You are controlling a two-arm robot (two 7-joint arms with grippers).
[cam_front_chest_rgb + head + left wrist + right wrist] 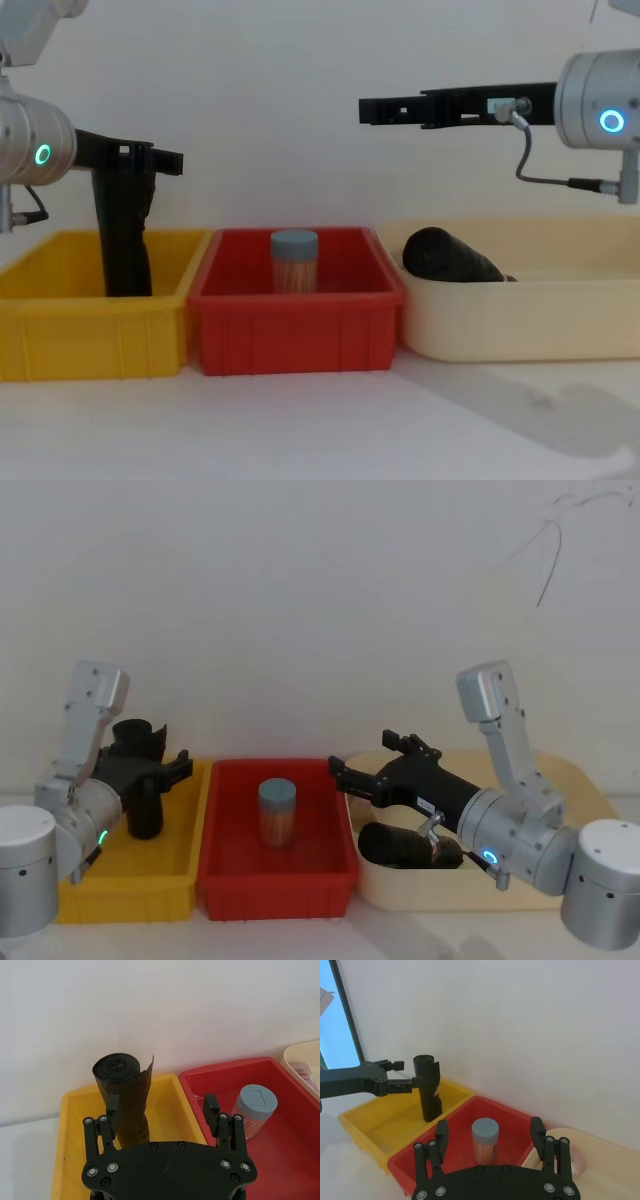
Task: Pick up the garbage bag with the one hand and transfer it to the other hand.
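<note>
**Both grippers open, garbage bag standing upright in the yellow bin**

A thick smooth black object with a rounded end lay on its side in the cream tray [520,318] on the robot's right, its rounded end toward the red bin [277,890]. Nothing was touching it.

The right gripper [358,768] hung above the near-left part of the cream tray and the right edge of the red bin, well clear of the black object below. Its fingers [441,1134] stood spread apart with nothing between them; in the chest view it reached leftward, high over the tray.

The left gripper [161,1106] was over the yellow bin [130,885] on the robot's left, its fingers open on either side of the garbage bag, a thinner black roll [125,1097] that stood upright in that bin, with a loose flap at its top. The left wrist view showed a gap between the right-hand finger and the roll; whether the other finger touched it could not be told.

In the red bin, between the 2 others, stood 1 clear jar with a grey-blue lid [277,811].
</note>
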